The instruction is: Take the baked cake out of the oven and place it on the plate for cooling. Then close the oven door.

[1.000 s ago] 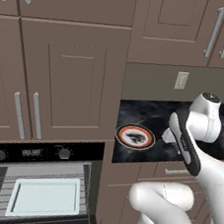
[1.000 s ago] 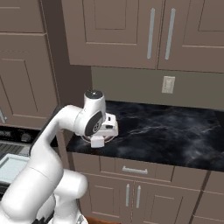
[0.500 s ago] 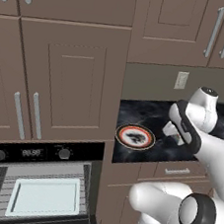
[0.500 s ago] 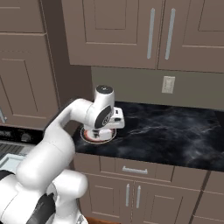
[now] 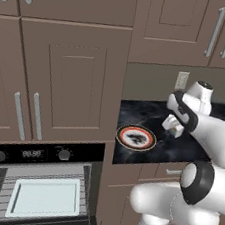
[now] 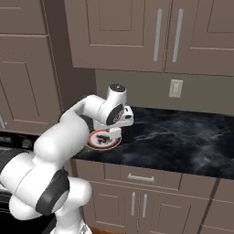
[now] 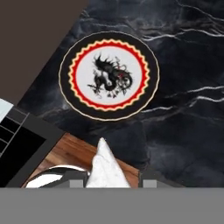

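Observation:
The plate, round with a red-orange ring and a dark centre pattern, lies on the black marble counter near its left end. It is also on view as the plate and the plate. My gripper hovers above the counter just beside the plate, shut on the baked cake, a pale wedge pointing toward the plate. From the base views the gripper hangs right of the plate, and the gripper sits just over its far edge. The oven stands open. Its oven door is folded down, partly in view.
A pale rectangular tray rests on the oven rack. Brown cabinets rise above the oven and wall the counter's left end. A wall socket sits on the backsplash. The counter stretches bare to the right.
The hand has swung with the cake a little up and toward the wall. The plate, covered by the hand in the right base view before, now shows beneath it.

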Tool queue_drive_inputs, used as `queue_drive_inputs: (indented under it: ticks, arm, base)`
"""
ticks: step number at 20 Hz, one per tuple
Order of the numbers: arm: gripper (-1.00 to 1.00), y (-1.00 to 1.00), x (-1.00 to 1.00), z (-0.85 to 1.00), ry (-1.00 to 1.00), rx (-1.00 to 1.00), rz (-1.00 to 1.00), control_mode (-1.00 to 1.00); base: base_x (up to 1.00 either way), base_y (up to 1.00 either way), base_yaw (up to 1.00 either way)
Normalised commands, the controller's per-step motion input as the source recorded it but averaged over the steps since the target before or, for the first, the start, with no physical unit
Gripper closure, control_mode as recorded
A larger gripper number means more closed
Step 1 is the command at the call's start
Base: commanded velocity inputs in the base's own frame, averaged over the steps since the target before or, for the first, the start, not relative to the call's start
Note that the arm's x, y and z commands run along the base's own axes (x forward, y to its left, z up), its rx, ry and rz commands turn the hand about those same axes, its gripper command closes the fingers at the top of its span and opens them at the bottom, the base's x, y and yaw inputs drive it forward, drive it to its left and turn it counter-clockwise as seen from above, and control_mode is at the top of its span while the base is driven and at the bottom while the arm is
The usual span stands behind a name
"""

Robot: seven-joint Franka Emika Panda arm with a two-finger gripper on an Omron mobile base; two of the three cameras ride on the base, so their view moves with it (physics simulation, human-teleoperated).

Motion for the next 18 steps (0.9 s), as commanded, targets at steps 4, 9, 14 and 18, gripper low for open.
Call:
queue_drive_inputs:
  ticks: [4, 9, 14, 18]
  arm:
    - [1.00, 0.08, 0.49, -0.09, 0.00, 0.00, 0.13, -1.00]
    - [1.00, 0.18, 0.45, -0.17, 0.00, 0.00, 0.13, -1.00]
    - [1.00, 0.28, 0.40, -0.24, 0.00, 0.00, 0.09, -1.00]
    - [1.00, 0.29, 0.25, -0.38, 0.04, 0.00, 0.06, -1.00]
  base:
    - [0.00, 0.00, 0.00]
    - [0.00, 0.00, 0.00]
    - [0.00, 0.00, 0.00]
    - [0.00, 0.00, 0.00]
